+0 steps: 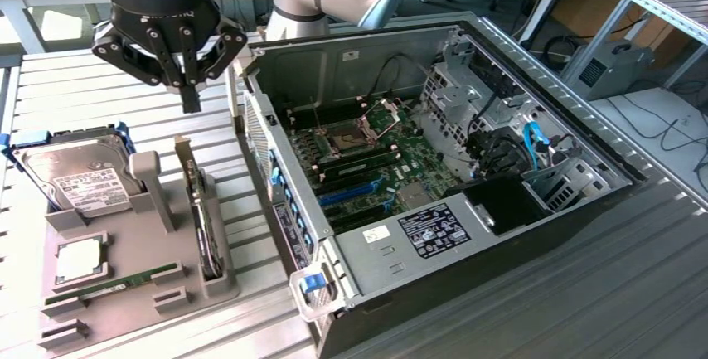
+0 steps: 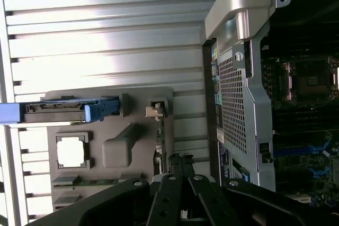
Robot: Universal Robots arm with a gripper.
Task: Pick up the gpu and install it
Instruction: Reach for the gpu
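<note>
Black and thin, the gpu (image 1: 204,218) stands on edge in the grey holder (image 1: 133,247), below the end effector (image 1: 191,100) and apart from it. The end effector is closed and holds nothing. Risk: closed fingers brought down would strike the card's top edge (or tip it in its slot). The open computer case (image 1: 382,264) sits just beside the end effector; sideways drift could clip its wall.

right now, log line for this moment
gripper: shut, empty, above grey tray | thin flat black gpu card: edge-on in tray | open black computer case: gpu not inside
</note>
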